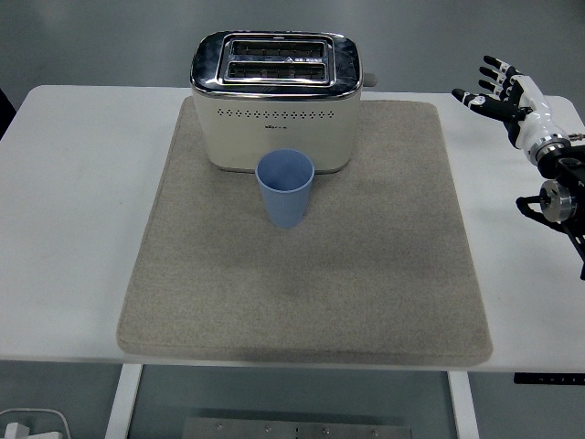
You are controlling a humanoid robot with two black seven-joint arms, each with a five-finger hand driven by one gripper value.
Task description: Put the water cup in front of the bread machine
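Nearest you, the front edge of the white bench [64, 311] runs across the bottom of the view, and a grey mat [366, 274] lies on it, covering most of the middle. Your right robot hand [498, 87] is well off to the right of that mat, raised over the bench's far right corner, with its black and white fingers [490, 66] spread apart and holding nothing. The black wrist and forearm behind it run down along the right edge of the picture.

The blue water cup [285, 188] stands upright on the mat, far to the left of the robot hand and nearer to you than it, open mouth up. It is well apart from the fingers; nothing touches it.

Just behind the cup, still to the left of the robot hand and at about the same depth as it, sits the cream bread machine [276, 101] with its chrome top and two slots. The cup stands directly before its front face, close to it, a little right of the machine's centre.
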